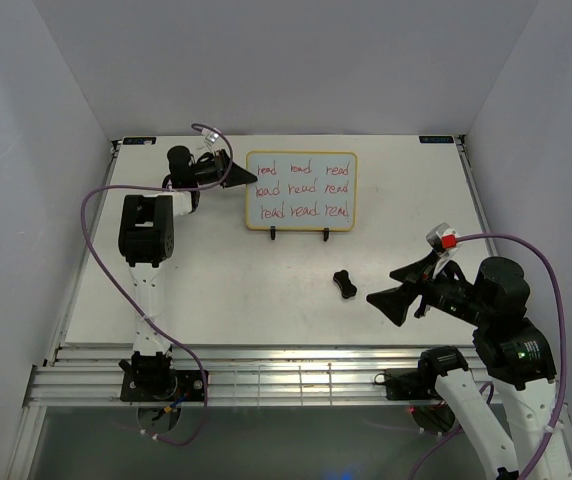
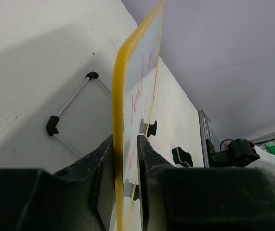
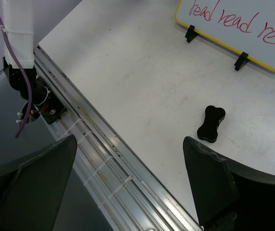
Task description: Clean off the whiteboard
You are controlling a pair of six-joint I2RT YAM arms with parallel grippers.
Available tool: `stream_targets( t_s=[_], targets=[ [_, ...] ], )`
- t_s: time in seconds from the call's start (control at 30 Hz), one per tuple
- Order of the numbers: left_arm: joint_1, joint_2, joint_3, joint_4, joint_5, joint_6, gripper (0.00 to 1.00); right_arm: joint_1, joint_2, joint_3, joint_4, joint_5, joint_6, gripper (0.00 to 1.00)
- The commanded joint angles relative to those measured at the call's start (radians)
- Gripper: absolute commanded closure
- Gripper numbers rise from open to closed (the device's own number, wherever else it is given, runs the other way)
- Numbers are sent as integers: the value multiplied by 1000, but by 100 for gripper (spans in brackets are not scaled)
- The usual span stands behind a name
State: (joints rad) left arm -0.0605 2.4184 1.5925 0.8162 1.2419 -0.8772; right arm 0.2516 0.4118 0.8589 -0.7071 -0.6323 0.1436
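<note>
This is a robotics lab test cell. A white table (image 1: 266, 290) is boxed in by plain pale walls (image 1: 296, 70) behind it and on both sides. Along the table's near edge run bare aluminium rails (image 1: 296, 375), where the left arm (image 1: 146, 250) and the right arm (image 1: 501, 330) are bolted, purple cables (image 1: 84, 205) looping off them, white zip ties (image 3: 120, 185) on the rails. Toward the table's back stands the whiteboard (image 1: 301, 190), one red word repeated.

The left arm (image 1: 148, 240) and right arm (image 1: 506, 330) have white links and black joint housings. A purple cable (image 1: 83, 215) loops along each. Their fingers (image 3: 209, 178) are black wedges (matte). The right arm bears a red tab (image 1: 449, 240) and a green light (image 1: 522, 350).
</note>
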Motion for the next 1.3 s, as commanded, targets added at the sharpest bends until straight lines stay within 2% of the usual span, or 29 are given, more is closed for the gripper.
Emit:
stream_targets(
  t_s=[0.0,0.2,0.23,0.33,0.4,0.53,0.73,0.93,1.13,1.23,1.27],
  targets=[
    [4,10,43,40,11,-14,69,2,-14,29,-9,-12,-22,4],
    [4,18,57,64,22,-31,75,2,-16,12,-2,-12,-24,4],
    [4,18,57,67,25,-31,79,2,-13,12,0,-12,-24,4],
    [4,24,57,96,33,-46,100,0,-13,12,4,-15,-24,4],
    [4,22,37,153,39,-94,100,2,-13,15,9,-17,-24,4],
    [7,-44,-57,458,5,-230,100,2,-11,17,14,-49,-32,5],
    [7,-76,-39,622,-71,-416,100,2,-14,11,35,-75,-29,5],
    [2,-139,6,569,-98,-425,100,2,-16,2,57,-63,-22,6],
    [-12,-219,23,523,-113,-416,100,2,-1,-21,77,29,27,8],
    [-15,-272,26,549,-134,-473,100,0,19,-17,75,152,86,10],
    [-19,-289,26,537,-147,-479,100,2,28,-12,72,292,115,10]
  ],
)
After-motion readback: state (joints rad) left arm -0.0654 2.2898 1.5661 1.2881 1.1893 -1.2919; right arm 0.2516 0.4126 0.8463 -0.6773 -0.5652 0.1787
